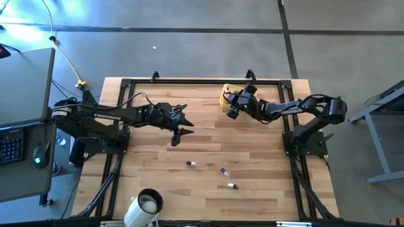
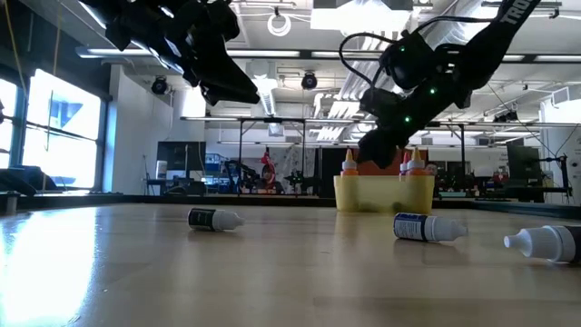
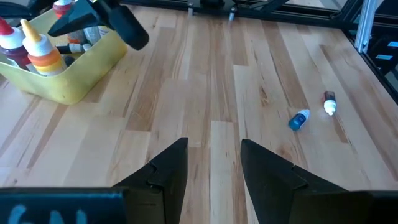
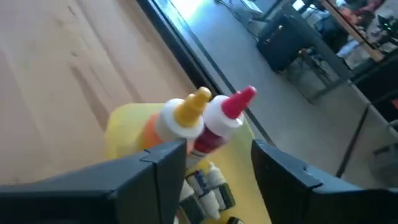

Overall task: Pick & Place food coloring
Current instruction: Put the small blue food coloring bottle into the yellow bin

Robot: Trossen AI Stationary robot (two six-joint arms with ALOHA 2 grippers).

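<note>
Three tiny food coloring bottles lie on their sides on the bare wood [image 1: 190, 163], [image 1: 223, 171], [image 1: 232, 186]; the low view shows them too [image 2: 215, 219], [image 2: 428, 227], [image 2: 545, 242]. More bottles stand or lie in the yellow tray [image 1: 227, 94], among them a yellow-tipped one [image 4: 186, 112] and a red-tipped one [image 4: 227, 115]. My right gripper [image 1: 232, 111] hangs open just above the tray's near side, empty. My left gripper [image 1: 184, 123] is open in the air over the table's middle, left of the tray and far of the loose bottles.
A white mug [image 1: 147, 205] lies at the table's near edge, left of centre. The yellow tray [image 2: 383, 193] sits near the far edge. A black frame rail [image 1: 189, 81] runs around the table. Bare wood lies between the loose bottles and the tray.
</note>
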